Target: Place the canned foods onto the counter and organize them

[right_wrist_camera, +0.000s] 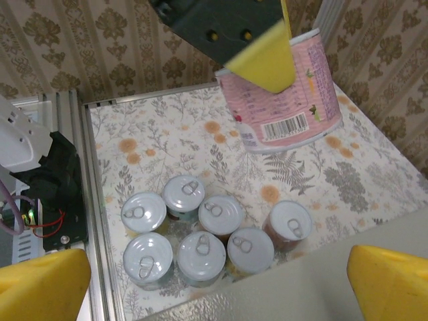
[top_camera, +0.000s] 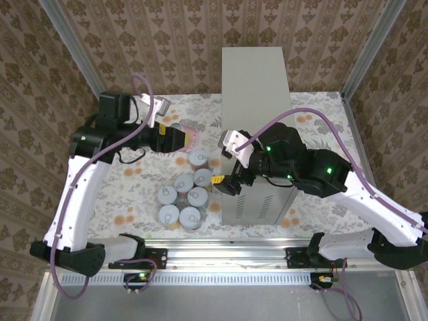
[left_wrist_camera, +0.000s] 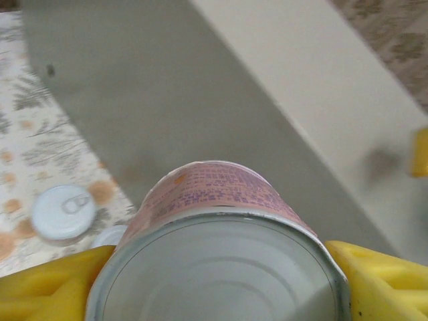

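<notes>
Floral-patterned floor (top_camera: 127, 200) by the arm bases carries seven canned foods (right_wrist_camera: 200, 254) bunched together, pull-tab lids up, below the right gripper (top_camera: 224, 182). That tool hangs with its jaws at full spread and nothing between them, with the counter (top_camera: 254, 87) edge right under its fingers (right_wrist_camera: 388, 281).

Further out, the left gripper (top_camera: 180, 139) is clamped at a wide gap on a pink-labelled can (left_wrist_camera: 214, 194), clear of the floor. Yellow pads (left_wrist_camera: 47, 281) press the can's two sides. A plain ringed end faces the wrist camera and the can looks tilted in the right wrist view, so which end is up is unclear.

Straight ahead of the left tool is the counter's grey side wall (left_wrist_camera: 167, 100), with the paler top (left_wrist_camera: 321, 87) beyond and above it. With seven tins on the floor and one in the jaws, none is on the counter yet.

Step in hand, likely: pass the pink can to the right gripper, to go onto the top. To do it well:
- raise it above the top edge before moving in, or it may hit the wall
- level it so it lands flat
- set it toward a far corner, leaving room for rows
- bring the right gripper to the can to take it
</notes>
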